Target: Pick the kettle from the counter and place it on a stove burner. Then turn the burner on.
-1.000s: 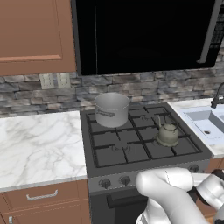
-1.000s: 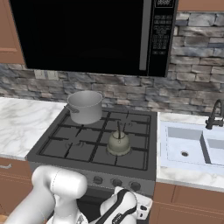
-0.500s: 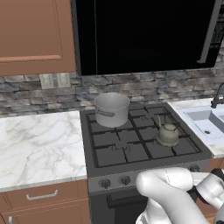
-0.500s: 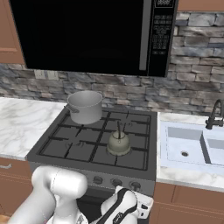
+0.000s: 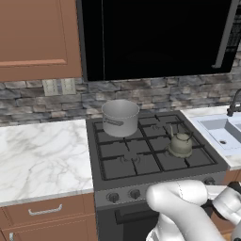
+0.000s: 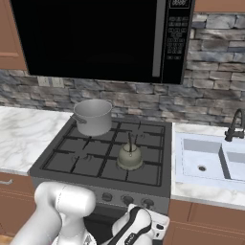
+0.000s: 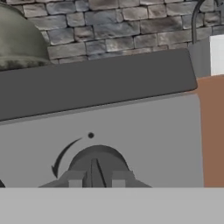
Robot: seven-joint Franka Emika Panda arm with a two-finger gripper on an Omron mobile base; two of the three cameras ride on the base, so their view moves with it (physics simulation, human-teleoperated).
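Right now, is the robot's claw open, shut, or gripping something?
Gripper: up against a stove knob; whether its jaws are open or clamped cannot be told.

Light is even and fairly bright across the kitchen, soft and seemingly from overhead, with no single lamp showing. The marble tabletop (image 5: 42,155) reads pale and clean, without glare. Shadows are weak: a faint dark patch sits under the pot (image 5: 120,117) and the kettle (image 5: 180,144) on the stove (image 5: 141,162). The microwave (image 6: 95,38) door is a flat black with almost no reflection, just one thin pale streak in the left base view. Both base views are sharp to the edges, without bending. The hand view is softer, its close knob (image 7: 97,168) and stone wall (image 7: 109,26) looking blurred and blocky.
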